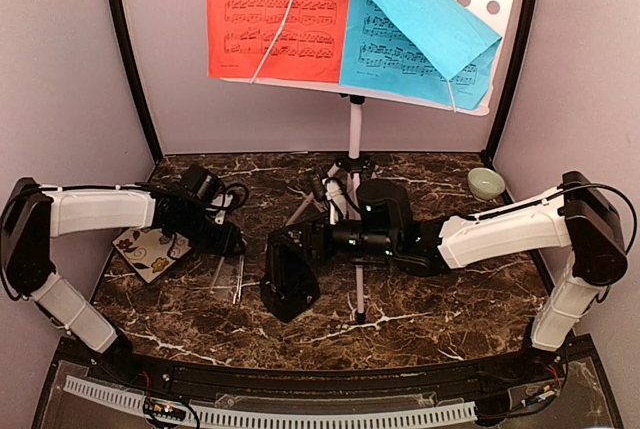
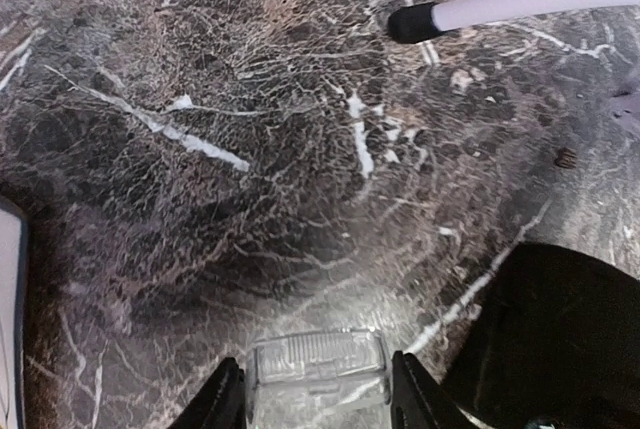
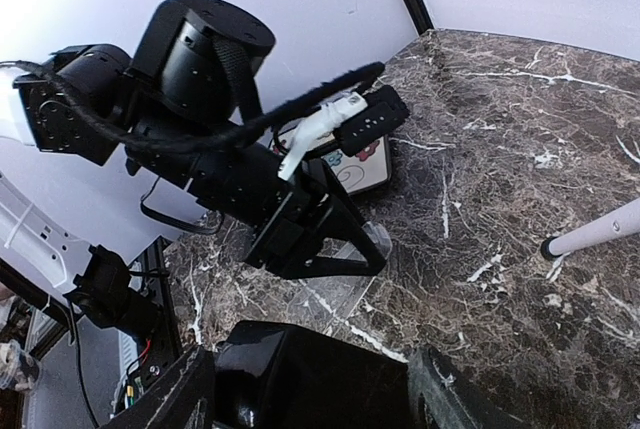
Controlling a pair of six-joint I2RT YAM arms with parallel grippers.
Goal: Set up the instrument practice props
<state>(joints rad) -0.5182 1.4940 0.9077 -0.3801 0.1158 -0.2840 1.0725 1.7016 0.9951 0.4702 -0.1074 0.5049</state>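
Note:
The white perforated music stand [image 1: 355, 129] stands at the back on tripod legs. A red sheet [image 1: 275, 14] and a blue sheet [image 1: 410, 49] of printed music rest on it, and the blue sheet's top is folded down over itself. My right gripper [image 1: 297, 249] is around the black pyramid-shaped metronome [image 1: 290, 284], holding it tilted low over the table's middle; in the right wrist view the metronome [image 3: 320, 369] fills the jaws. My left gripper [image 1: 230, 274] holds a clear plastic object just left of it, with black fingertips [image 2: 318, 369] close to the table. The metronome's edge [image 2: 560, 339] shows beside it.
A square floral tile [image 1: 150, 249] lies under the left arm. A small pale green bowl [image 1: 486, 184] sits at the back right. A stand leg's black tip [image 2: 410, 24] rests on the dark marble ahead of the left gripper, and another leg [image 1: 358, 294] reaches forward beside the right wrist.

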